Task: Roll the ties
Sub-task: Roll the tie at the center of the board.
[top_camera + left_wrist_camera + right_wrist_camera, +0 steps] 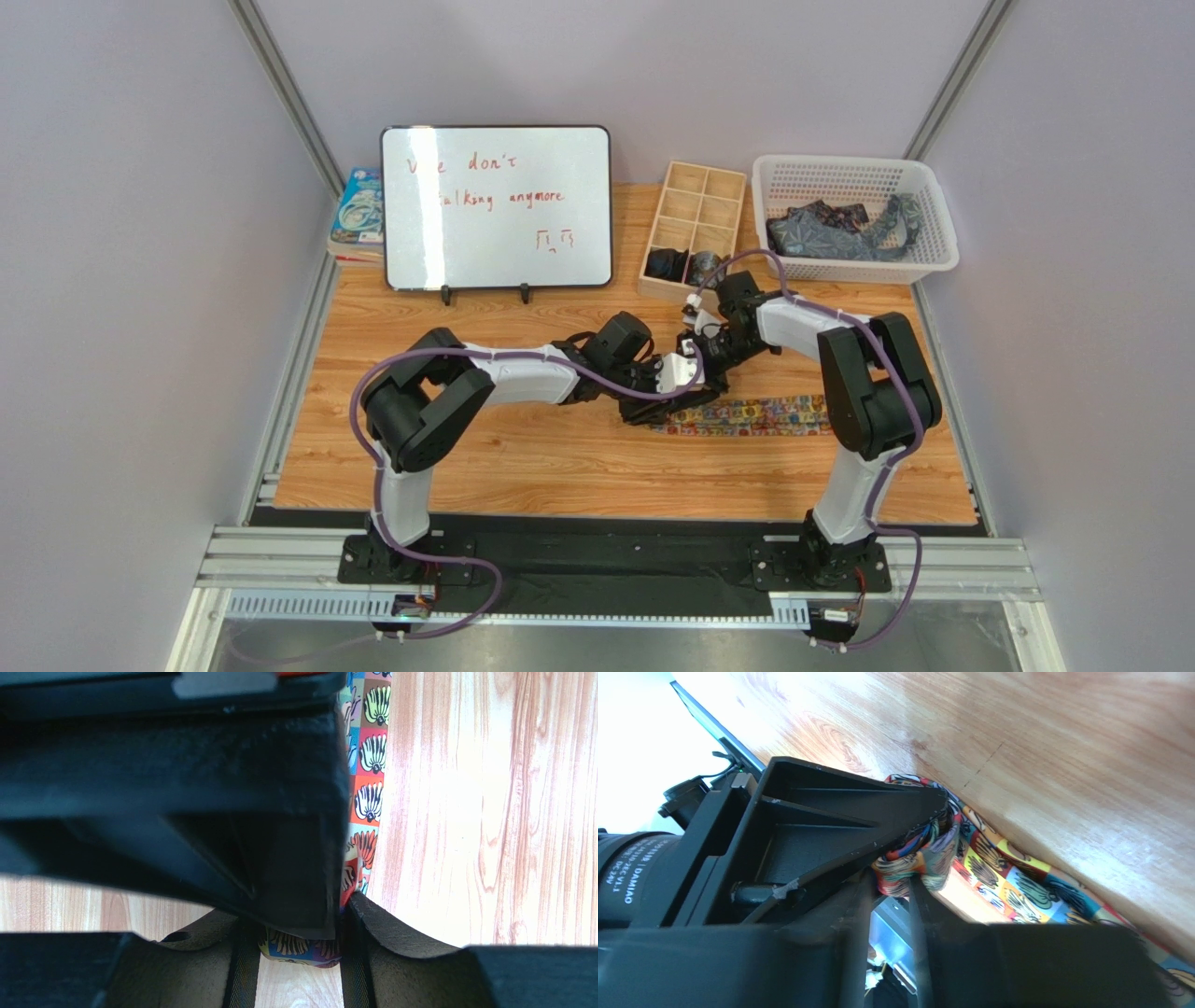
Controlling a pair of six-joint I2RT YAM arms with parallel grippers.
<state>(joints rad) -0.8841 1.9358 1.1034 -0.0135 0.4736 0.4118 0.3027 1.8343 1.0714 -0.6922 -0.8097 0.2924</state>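
Left gripper [298,943], right gripper [889,885] — both clamped on multicoloured floral fabric tie [758,415], end part-rolled; next, likely — coil turned onward, tension even.

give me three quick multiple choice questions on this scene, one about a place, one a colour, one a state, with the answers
1. Where is the colourful tie?
A. on the floor
B. on the table
C. on a shelf

2. What colour is the basket?
A. white
B. red
C. black

3. What state is the colourful tie in?
A. knotted
B. fully rolled up
C. rolled at one end, the rest lying flat

Answers:
1 B, the top view shows it stretched out on the wooden table.
2 A, the top view shows a white mesh basket at the back right.
3 C, the right wrist view shows the rolled end with the flat length trailing away across the wood.
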